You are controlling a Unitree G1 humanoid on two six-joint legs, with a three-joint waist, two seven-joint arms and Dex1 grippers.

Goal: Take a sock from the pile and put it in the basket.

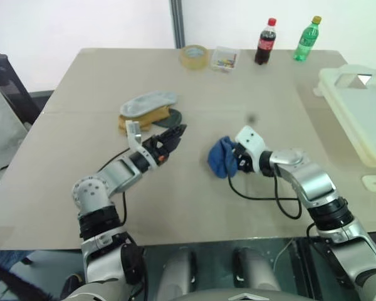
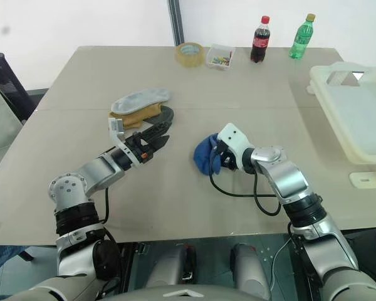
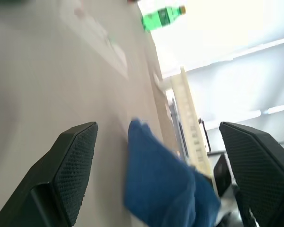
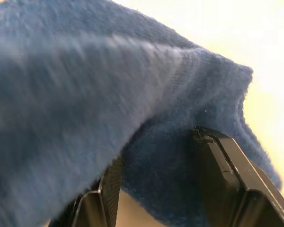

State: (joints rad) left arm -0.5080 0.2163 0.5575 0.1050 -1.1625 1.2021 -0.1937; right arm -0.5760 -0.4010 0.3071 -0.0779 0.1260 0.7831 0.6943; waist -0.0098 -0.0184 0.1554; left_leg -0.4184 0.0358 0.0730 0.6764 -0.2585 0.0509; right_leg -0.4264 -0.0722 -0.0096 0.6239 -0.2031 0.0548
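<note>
A: Blue sock (image 1: 222,157) sits mid-desk, nearer the front edge, bunched in the right pincer (image 1: 237,159), whose two black fingers (image 4: 229,175) are part open with cloth between them (fabric drapes over both tips in the right wrist view). Left pincer (image 1: 171,137) is spread wide and empty, just in front of the pile (image 1: 148,111), which lies toward the left half of the desk.

B: Risks from here?

A: Judgement only: the hold looks loose, with the fingers part open around the cloth. A quick swing toward the basket (image 1: 363,119) at the right edge could let the sock slide out short of the rim. The hanging lobe could also snag on that thick rim if the carry stays low. The cable looped near the right wrist may drag.

B: Orientation of the sock?

A: Crumpled, so no clean toe or cuff to call. Its longer dimension runs roughly from the back edge to the front edge of the desk, the loose lobe drooping toward the desk surface (heel and toe cannot be told apart).
</note>
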